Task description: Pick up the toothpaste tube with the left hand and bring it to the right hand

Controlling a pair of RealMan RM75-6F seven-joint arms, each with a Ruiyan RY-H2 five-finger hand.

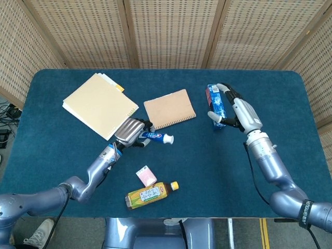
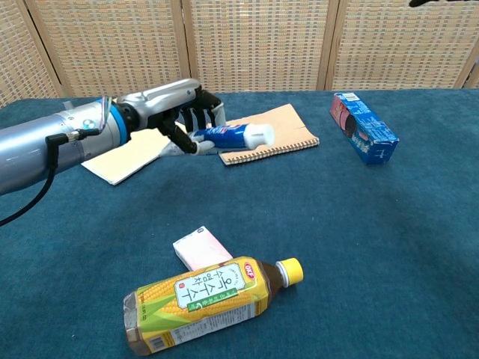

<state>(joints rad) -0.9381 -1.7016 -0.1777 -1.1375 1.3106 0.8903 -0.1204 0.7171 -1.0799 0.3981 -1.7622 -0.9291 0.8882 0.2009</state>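
Observation:
The toothpaste tube (image 1: 156, 137), white and blue with a white cap pointing right, lies nearly level just above the table at the near edge of the brown notebook. My left hand (image 1: 130, 132) grips its tail end; in the chest view the fingers of that left hand (image 2: 174, 112) wrap around the tube (image 2: 228, 136). My right hand (image 1: 241, 112) hangs far to the right, above the blue box, fingers apart and loosely curled, holding nothing. A wide gap separates the tube's cap from the right hand. In the chest view the right hand lies almost wholly outside the frame.
A brown spiral notebook (image 1: 169, 108) lies behind the tube and a beige folder (image 1: 99, 105) at the back left. A blue box (image 2: 364, 127) lies at the right. A small pink box (image 2: 202, 248) and a corn tea bottle (image 2: 206, 299) lie near the front edge.

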